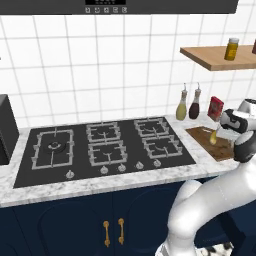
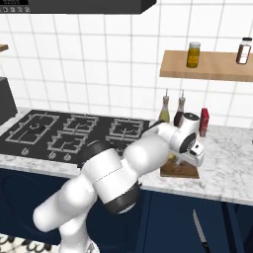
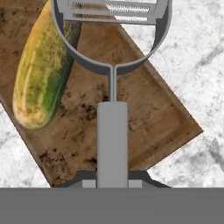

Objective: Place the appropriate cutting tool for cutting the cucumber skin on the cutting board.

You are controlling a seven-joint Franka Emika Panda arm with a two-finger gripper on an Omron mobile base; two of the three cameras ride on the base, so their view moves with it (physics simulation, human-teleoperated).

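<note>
Fingers of the white arm's two-finger gripper (image 3: 112, 177) are closed tight on the flat grey handle of the slender grey metal peeler (image 3: 112, 87), which juts out ahead of the hand; the finger tips themselves are mostly hidden behind that handle at the bottom of the hand view. Its rounded loop head with a slotted blade bar hangs over the flat rectangular dark brown wooden cutting board (image 3: 144, 122), partly overlapping the far end of the stubby yellow-green cucumber (image 3: 41, 74) that lies on the board's left part as the hand sees it.

From the left base view the hand sits above the board (image 1: 210, 142) at the right end of the marbled white countertop (image 1: 75, 190), beside the black gas hob (image 1: 100, 145), with the cucumber (image 1: 213, 136) just under the wrist.

Judging by this, the carry is done and the setting-down step is in hand. Whether the peeler touches the wood yet cannot be told. What seems called for next is lowering it onto the bare grained area to the right of the cucumber, then opening the fingers and lifting straight away so the handle is not dragged off the edge
</note>
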